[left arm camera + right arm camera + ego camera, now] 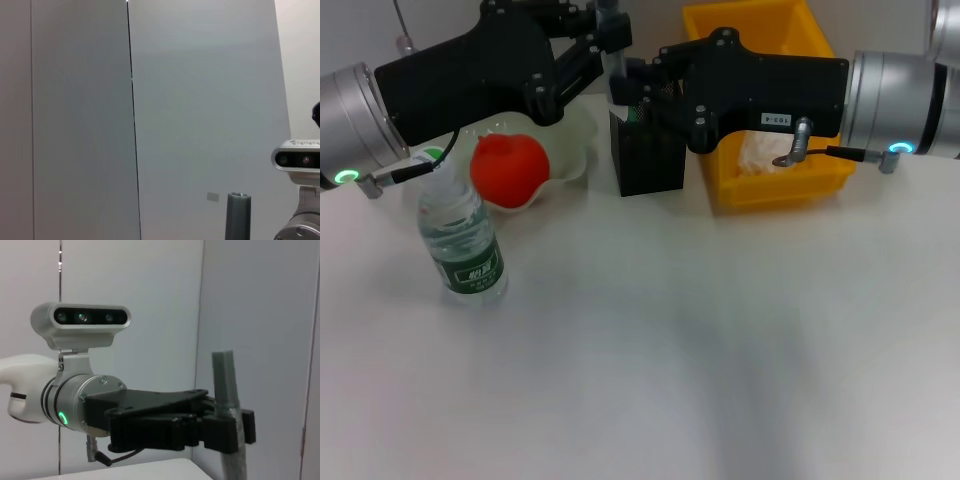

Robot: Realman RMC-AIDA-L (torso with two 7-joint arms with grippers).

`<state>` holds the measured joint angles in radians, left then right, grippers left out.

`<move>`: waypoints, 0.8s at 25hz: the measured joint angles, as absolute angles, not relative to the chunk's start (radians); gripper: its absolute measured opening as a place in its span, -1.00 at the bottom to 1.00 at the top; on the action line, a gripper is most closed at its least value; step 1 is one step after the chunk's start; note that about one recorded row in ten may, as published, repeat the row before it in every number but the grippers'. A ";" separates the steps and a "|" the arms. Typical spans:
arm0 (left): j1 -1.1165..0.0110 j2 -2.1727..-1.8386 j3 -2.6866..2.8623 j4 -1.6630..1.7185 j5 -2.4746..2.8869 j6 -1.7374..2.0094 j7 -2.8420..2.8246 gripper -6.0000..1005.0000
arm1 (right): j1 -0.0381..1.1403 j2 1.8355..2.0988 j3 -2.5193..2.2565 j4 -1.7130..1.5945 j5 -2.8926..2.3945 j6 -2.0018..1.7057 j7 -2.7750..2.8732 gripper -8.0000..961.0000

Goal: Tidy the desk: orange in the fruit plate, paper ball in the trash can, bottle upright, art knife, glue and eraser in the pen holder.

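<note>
My left gripper (611,38) is shut on a grey stick, apparently the art knife (614,62), held upright above the black pen holder (648,155). The right wrist view shows the same gripper (231,426) clamped around the art knife (226,385). My right gripper (642,88) is also shut on the stick, below the left one. An orange (508,168) lies in the pale fruit plate (575,150). The bottle (460,238) stands upright at the front left. A paper ball (760,152) sits in the yellow trash can (790,185). Glue and eraser are out of view.
The trash can stands right beside the pen holder, with the fruit plate on its other side. Both black arms crowd the space over the pen holder. Open white desk (700,360) spreads across the front. A wall fills the left wrist view.
</note>
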<state>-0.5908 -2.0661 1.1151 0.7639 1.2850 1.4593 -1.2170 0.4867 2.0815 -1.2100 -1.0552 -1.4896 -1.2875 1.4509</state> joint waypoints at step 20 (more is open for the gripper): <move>-0.584 -2.061 1.053 0.793 1.283 1.462 -1.208 -0.70 | 0.408 2.078 -1.167 -1.128 -1.491 -1.323 1.631 -0.07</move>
<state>-0.5842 -2.0612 1.0529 0.7929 1.2827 1.4624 -1.2081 0.4080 2.0783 -1.1670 -1.1276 -1.4911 -1.3225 1.6310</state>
